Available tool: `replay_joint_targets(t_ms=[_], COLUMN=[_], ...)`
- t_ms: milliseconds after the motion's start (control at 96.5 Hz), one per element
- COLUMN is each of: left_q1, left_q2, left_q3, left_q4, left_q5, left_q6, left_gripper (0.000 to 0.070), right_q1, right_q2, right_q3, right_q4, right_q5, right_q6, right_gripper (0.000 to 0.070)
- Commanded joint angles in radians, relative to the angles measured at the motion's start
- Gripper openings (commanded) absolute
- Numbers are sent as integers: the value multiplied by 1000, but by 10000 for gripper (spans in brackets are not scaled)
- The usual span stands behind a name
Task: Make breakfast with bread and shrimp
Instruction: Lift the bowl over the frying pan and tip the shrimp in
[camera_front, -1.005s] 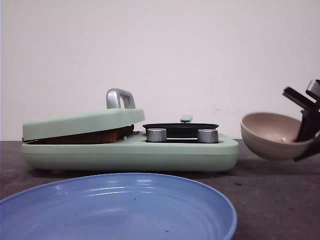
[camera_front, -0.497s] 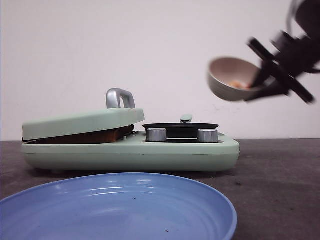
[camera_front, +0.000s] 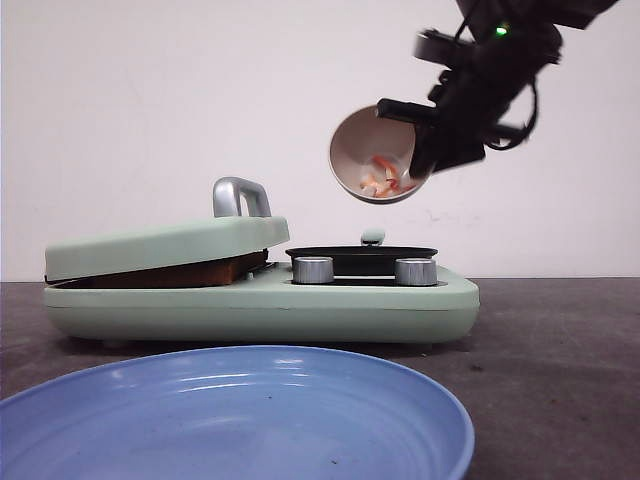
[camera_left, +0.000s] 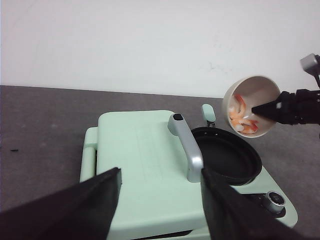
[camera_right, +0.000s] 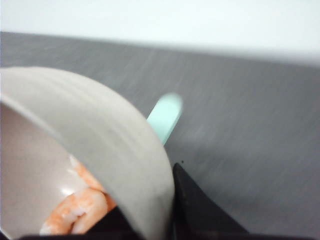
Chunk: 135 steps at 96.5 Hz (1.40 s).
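My right gripper (camera_front: 425, 150) is shut on the rim of a beige bowl (camera_front: 368, 140) and holds it high, tipped over the black pan (camera_front: 362, 254). Pink-orange shrimp (camera_front: 380, 180) lie against the bowl's lower wall; they also show in the left wrist view (camera_left: 242, 120) and the right wrist view (camera_right: 75, 210). A brown bread crust (camera_front: 215, 271) shows under the closed mint-green press lid (camera_front: 165, 245); the rest of the bread is hidden. My left gripper (camera_left: 160, 200) is open and empty above that lid (camera_left: 140, 165), beside its silver handle (camera_left: 187, 150).
The mint-green cooker (camera_front: 260, 310) has two silver knobs (camera_front: 313, 269) in front of the pan. A blue plate (camera_front: 230, 420) lies in the foreground. The pan's mint handle (camera_left: 208, 112) points towards the white wall.
My right gripper has carried the bowl from low at the right up and left to above the pan, and has tipped its mouth towards the exterior camera.
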Motion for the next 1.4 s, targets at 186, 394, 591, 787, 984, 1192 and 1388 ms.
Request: replay_joint_targets(t_ms=[186, 394, 591, 787, 984, 1192, 1388], left_q1=[-6, -6, -6, -6, -6, -6, -6], left_q2=[5, 5, 5, 5, 5, 5, 5], left_q3=[9, 9, 9, 9, 9, 9, 9], left_q4=[7, -21, -43, -41, -42, -48, -65], left_q5=[-5, -5, -5, -5, -5, -5, -5], left_q6=[-1, 3, 23, 26, 31, 32, 37], left_gripper=[271, 271, 271, 271, 271, 271, 271], right_q1=[53, 84, 114, 130, 140, 145, 144], right_q2=[13, 37, 46, 55, 55, 55, 55], right_q3=[20, 20, 20, 20, 20, 20, 20], right_q4=[140, 156, 200, 217, 310, 375, 389], right_q5=[116, 183, 221, 241, 301, 318, 319], right_q6=[-462, -672, -723, -731, -725, -686, -650], right_gripper=[5, 5, 4, 5, 5, 4, 5])
